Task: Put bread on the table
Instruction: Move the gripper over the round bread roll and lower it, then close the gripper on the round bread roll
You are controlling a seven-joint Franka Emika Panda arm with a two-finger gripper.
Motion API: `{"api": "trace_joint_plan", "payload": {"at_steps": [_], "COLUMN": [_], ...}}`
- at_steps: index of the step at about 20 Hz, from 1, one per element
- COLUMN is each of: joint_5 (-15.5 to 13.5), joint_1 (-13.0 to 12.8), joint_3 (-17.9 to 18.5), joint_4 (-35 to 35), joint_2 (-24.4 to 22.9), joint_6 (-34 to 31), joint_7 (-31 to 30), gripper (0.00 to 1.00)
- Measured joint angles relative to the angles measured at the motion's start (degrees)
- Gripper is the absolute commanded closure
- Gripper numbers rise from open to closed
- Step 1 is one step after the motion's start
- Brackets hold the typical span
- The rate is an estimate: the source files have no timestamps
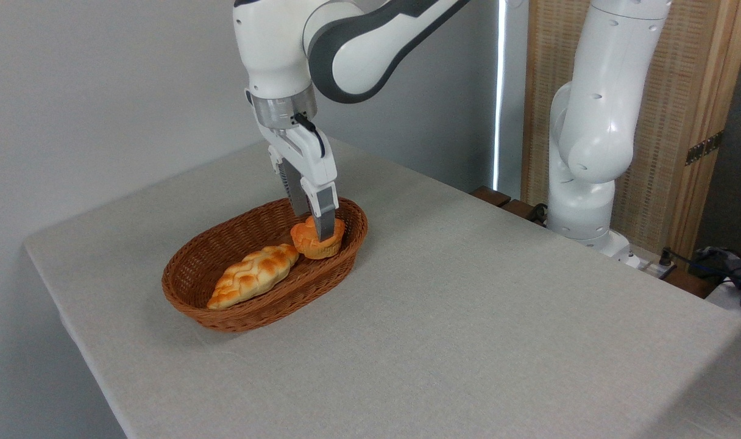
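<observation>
The bread [315, 241], a small round orange bun with a knotted top, is at the right end of the oval wicker basket [194, 286]. My gripper [312, 223] comes straight down onto it. One finger is pressed on the bun's near side and the other is behind it, with the gripper open around the bread. Whether the bun still rests on the basket floor I cannot tell. The light grey-beige table [468, 317] spreads out around the basket.
A golden braided loaf [253, 275] lies in the basket's left half, just beside the bun. The arm's white base [584, 201] stands at the table's far right edge. A wooden panel and cables are behind it.
</observation>
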Motion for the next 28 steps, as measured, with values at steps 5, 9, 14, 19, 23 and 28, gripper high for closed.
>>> {"api": "trace_joint_plan", "payload": {"at_steps": [5, 9, 14, 19, 23, 28], "joint_5": [0.06, 0.14, 0.15, 0.15, 0.15, 0.15], "joint_1": [0.00, 0.00, 0.00, 0.00, 0.01, 0.02], "joint_3": [0.04, 0.05, 0.05, 0.06, 0.08, 0.08], "joint_4": [-1.26, -1.40, -1.41, -1.41, -1.42, -1.42], "joint_2": [1.09, 1.54, 1.59, 1.59, 1.59, 1.59], "joint_6": [2.87, 2.89, 2.89, 2.90, 2.90, 2.90], "joint_7": [0.00, 0.00, 0.00, 0.00, 0.00, 0.00], "gripper": [0.00, 0.02, 0.58, 0.58, 0.58, 0.58]}}
